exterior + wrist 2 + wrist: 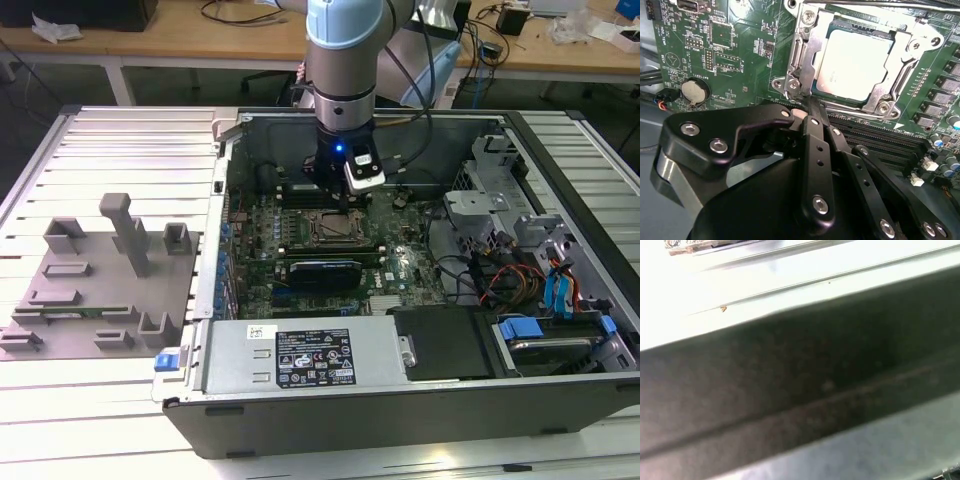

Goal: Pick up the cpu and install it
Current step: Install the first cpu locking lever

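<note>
As the cpu [854,64] sits in the socket [805,55] just ahead of the gripper [807,107], you see fingers pinched together, nothing held; cpu lies flat.

**Slatted metal bench bearing a computer case and a grey fixture**

A bench [110,140] of pale, ribbed metal slats carries the scene. An open computer case [400,410] lies on its side directly on the slats, taking up the middle and the exterior view's right. On the exterior view's left, just beside the case, a flat grey fixture plate [100,300] rests on the slats, with upright grey posts and small holders rising from it. Bare slats show along the bench's near edge and far left corner
</note>
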Motion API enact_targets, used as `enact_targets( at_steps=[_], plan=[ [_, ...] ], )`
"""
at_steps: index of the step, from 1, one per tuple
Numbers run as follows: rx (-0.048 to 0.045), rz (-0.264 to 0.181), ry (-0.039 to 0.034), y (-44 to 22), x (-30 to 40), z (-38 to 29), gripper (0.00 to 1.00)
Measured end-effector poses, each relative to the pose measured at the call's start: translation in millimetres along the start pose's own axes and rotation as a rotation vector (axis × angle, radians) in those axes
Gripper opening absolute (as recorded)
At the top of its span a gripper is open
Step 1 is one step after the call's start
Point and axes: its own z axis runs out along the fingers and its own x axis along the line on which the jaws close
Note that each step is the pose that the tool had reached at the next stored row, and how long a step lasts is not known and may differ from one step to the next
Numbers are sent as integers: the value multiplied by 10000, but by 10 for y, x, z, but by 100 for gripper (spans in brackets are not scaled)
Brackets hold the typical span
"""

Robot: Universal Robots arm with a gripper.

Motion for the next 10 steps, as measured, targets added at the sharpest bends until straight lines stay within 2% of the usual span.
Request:
enact_targets(
  at_steps=[5,9,10],
  plan=[
    [8,-3,-2,5,-6,-52,11],
    [85,-9,-25,13,-13,-142,11],
    [128,-15,-38,17,-17,-180,11]
  ],
)
